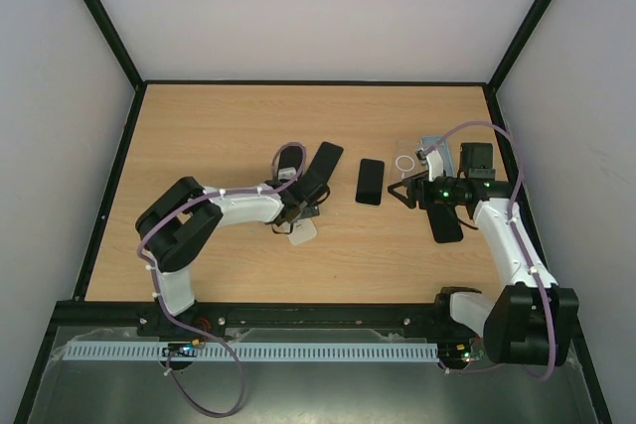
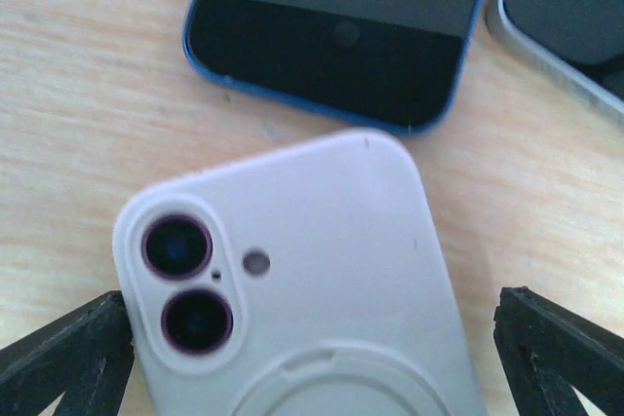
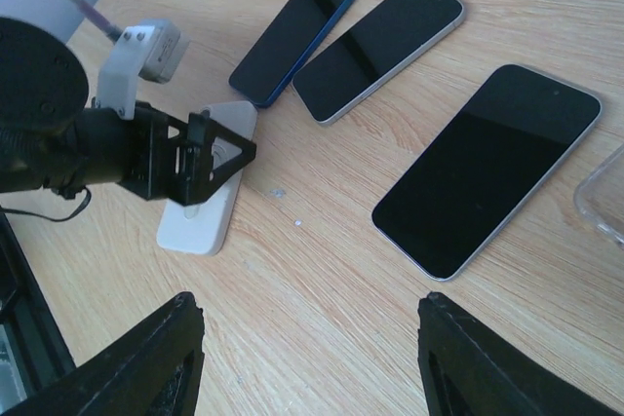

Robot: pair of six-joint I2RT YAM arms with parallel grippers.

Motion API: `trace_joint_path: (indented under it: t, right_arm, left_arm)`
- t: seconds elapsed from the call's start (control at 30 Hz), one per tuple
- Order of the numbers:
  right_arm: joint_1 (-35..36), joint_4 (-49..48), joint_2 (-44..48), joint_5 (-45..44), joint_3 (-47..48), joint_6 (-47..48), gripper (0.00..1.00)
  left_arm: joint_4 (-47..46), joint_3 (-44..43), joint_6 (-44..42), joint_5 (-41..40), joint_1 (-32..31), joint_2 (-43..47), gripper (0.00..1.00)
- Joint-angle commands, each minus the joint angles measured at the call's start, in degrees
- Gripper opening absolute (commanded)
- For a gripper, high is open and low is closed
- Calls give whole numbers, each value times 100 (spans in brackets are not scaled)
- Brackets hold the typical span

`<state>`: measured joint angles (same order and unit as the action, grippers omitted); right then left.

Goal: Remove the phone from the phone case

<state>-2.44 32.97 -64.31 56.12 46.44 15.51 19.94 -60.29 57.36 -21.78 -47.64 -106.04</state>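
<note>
Between the wide-spread fingers [image 2: 73, 358] of the left gripper [image 2: 312, 338] lies the white rounded phone case [image 2: 322, 241], flat on the pale wooden table [image 2: 78, 94] with its back up. The phone [image 2: 177, 245] inside it shows only as two dark camera lenses with purple rims through the case's corner cut-out. The jaws stand fully apart and hold nothing. The finger on the lens side sits right at the case's edge, and whether it touches I cannot tell. The other finger stands a little clear of the opposite edge.

Just beyond these fingertips, past the top end of the case, lies a black blue-edged phone [image 2: 341, 36], screen up. A black silver-edged phone [image 2: 570, 17] lies beside that one.

The right gripper [image 3: 307, 338] is well apart from the case. Its two black fingers [image 3: 127, 367] are partly open over bare table and grip nothing. Ahead of its fingertips lies a large black glass-fronted phone [image 3: 487, 168], screen up. A clear plastic case [image 3: 604, 192] lies just beside that phone, at the edge of the right wrist view.
</note>
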Motion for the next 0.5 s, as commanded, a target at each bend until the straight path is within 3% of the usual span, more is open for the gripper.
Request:
trace_joint_path:
  t: [0.0, 0.17, 0.47]
  right_arm:
    - [-11, 178, -55, 138, 105, 137, 59]
    - [-11, 187, -14, 133, 105, 158, 59]
    - [-11, 158, 67, 96, 92, 132, 59]
  left_arm:
    - [702, 500, 71, 956, -157, -220, 100]
    - [763, 789, -316, 1231, -104, 12, 97]
    - [834, 1210, -1358, 1687, 680, 348, 78]
